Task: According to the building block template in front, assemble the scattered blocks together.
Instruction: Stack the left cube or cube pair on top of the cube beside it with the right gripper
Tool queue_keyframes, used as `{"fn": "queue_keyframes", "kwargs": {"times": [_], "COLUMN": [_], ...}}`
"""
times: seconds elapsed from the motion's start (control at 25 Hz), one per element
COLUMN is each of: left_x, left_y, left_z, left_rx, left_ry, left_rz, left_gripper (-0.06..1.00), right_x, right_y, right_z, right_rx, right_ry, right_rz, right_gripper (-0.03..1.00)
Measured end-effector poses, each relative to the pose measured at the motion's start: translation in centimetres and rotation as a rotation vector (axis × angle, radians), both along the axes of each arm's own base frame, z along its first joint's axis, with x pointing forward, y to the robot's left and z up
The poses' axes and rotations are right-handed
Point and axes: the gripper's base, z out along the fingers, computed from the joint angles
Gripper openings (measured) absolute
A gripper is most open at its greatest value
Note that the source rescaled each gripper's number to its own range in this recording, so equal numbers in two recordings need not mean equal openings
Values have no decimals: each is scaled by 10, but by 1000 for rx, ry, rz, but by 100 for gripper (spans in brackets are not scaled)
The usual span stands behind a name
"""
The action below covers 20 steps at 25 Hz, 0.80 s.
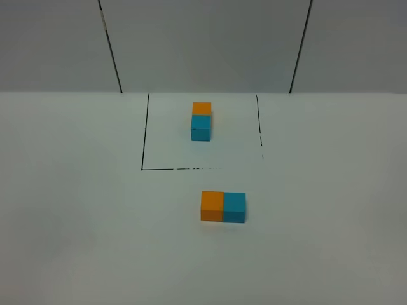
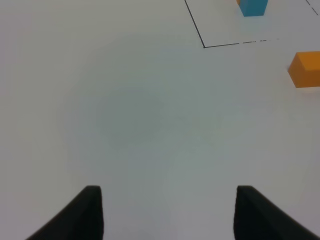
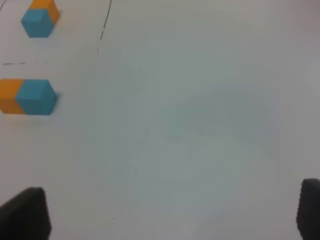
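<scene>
The orange block (image 1: 212, 206) and cyan block (image 1: 234, 208) look matt and smooth, the table (image 1: 76, 222) matt too

Left wrist view: the larger matte orange cube (image 2: 306, 69) is cut by the frame edge. The small matte orange-and-cyan template pair (image 2: 253, 7) is clipped, with only a sliver of orange showing. In the right wrist view both are likewise clipped. The left gripper's black fingers (image 2: 80, 215) and the right gripper's black fingers (image 3: 27, 212) show end portions only. On the white table (image 1: 76, 222), the thin black outline (image 1: 184, 169) fades into faint dashes.
</scene>
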Motion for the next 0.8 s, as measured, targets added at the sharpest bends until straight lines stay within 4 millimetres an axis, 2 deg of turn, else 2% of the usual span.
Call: {"fn": "queue_keyframes", "kwargs": {"times": [0.52,0.64,0.72,0.8], "left_x": [0,0,0,0], "left_y": [0,0,0,0], "left_z": [0,0,0,0], "left_rx": [0,0,0,0], "left_ry": [0,0,0,0], "left_rz": [0,0,0,0], "left_gripper": [23,23,23,23], "right_x": [-1,-1,6,22], "right_y": [2,7,11,14], "right_z": [3,19,38,56], "right_rx": [33,77,67,36], "right_ry": [-5,-27,-48,-28], "right_rz": [14,52,102,157], "right_gripper": [99,99,99,99]}}
